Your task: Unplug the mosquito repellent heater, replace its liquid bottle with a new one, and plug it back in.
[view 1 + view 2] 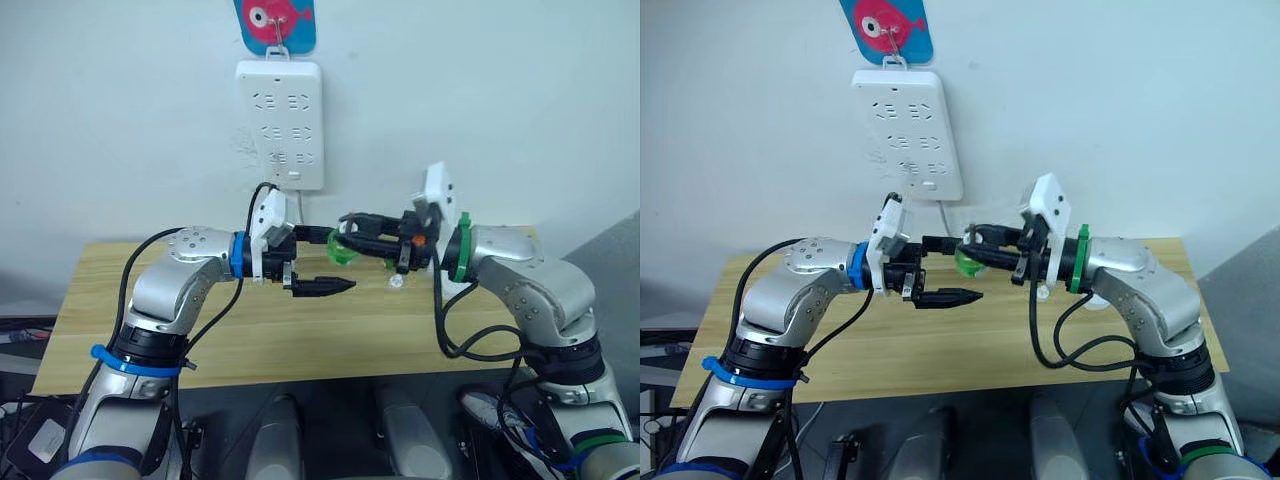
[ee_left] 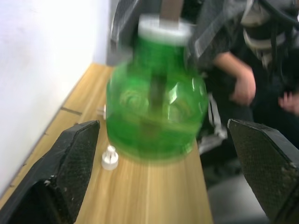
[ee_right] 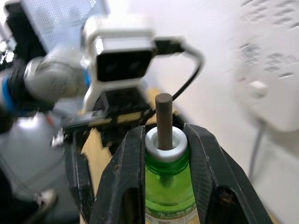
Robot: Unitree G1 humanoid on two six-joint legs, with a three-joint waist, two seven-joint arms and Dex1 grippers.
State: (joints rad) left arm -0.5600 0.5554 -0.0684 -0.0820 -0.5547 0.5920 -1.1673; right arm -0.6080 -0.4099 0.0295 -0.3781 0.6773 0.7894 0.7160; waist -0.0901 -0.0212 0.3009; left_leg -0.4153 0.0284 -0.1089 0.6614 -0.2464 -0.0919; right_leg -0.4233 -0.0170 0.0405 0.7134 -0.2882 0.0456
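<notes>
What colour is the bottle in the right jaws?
Clear green bottle with a white collar; the left wrist view shows it best.

Two silver-grey metal arms with rounded joint housings bearing small dark screws. The left arm carries a blue ring at the wrist and a blue cable tie at its base; the right arm carries a green ring at the wrist and a green band at its base. Black cables loop along each arm. A white boxy camera housing sits on each wrist. The left gripper (image 1: 322,285) and the right gripper (image 1: 350,232) each have two black tapered fingers.
</notes>
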